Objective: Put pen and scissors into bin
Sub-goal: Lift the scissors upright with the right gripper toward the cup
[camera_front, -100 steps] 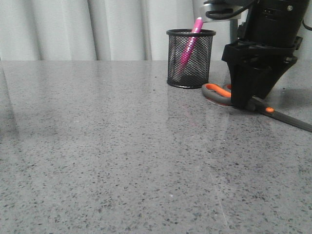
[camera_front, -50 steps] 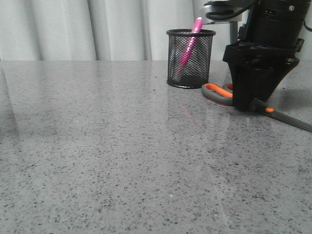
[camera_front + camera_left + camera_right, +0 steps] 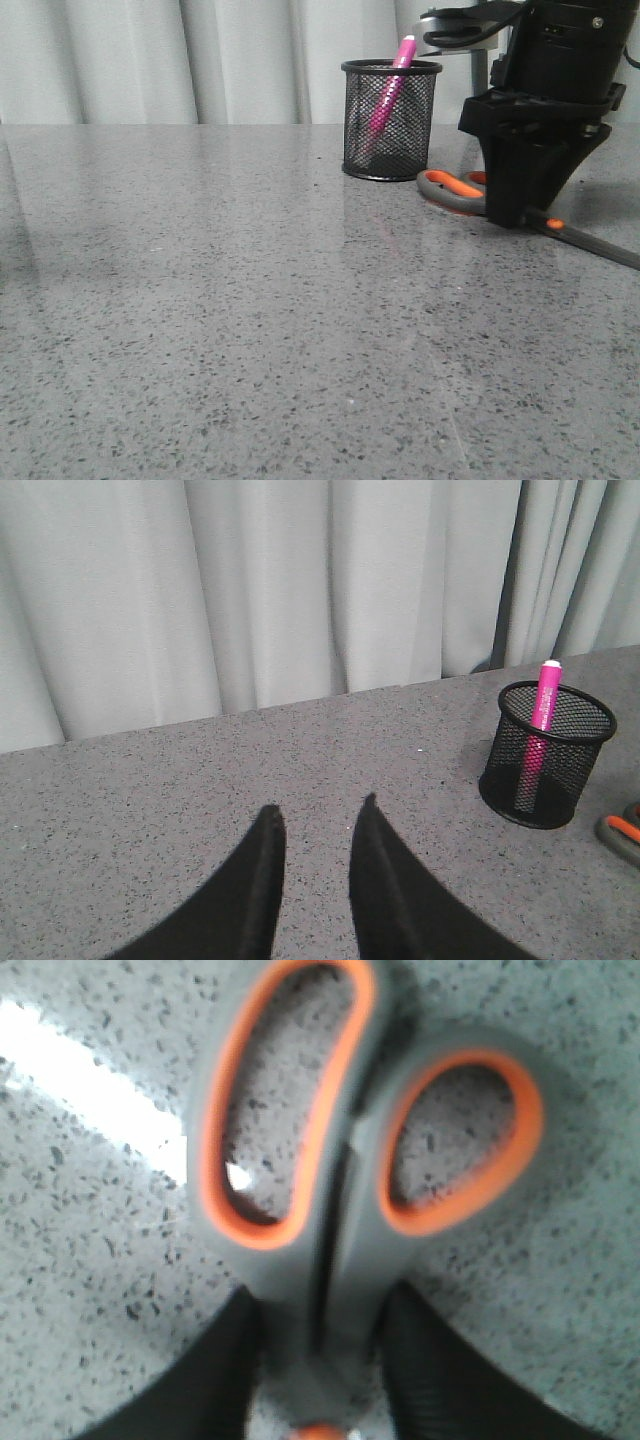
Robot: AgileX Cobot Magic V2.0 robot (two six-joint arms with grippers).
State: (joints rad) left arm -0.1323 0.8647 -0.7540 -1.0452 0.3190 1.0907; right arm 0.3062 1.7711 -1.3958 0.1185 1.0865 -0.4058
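Observation:
The pink pen (image 3: 386,92) stands slanted inside the black mesh bin (image 3: 391,135), its tip above the rim. In the left wrist view the pen (image 3: 543,705) and bin (image 3: 545,770) show too. The scissors (image 3: 452,190) lie on the table just right of the bin, blades pointing right. My right gripper (image 3: 512,214) comes down on them, hiding their middle. Its fingers are on both sides of the neck of the scissors (image 3: 330,1160), just below the orange-lined handles, with the right gripper (image 3: 322,1305) still closing there. My left gripper (image 3: 318,815) hangs open over bare table, away from the bin.
Grey speckled tabletop (image 3: 220,300) runs wide to the left and front. Pale curtains (image 3: 200,60) hang behind the far edge. A metal part of my right arm rises behind the bin.
My right gripper has shifted a little to the right, and the scissors' handles and orange pivot have moved with it. Bin and pen stay put.

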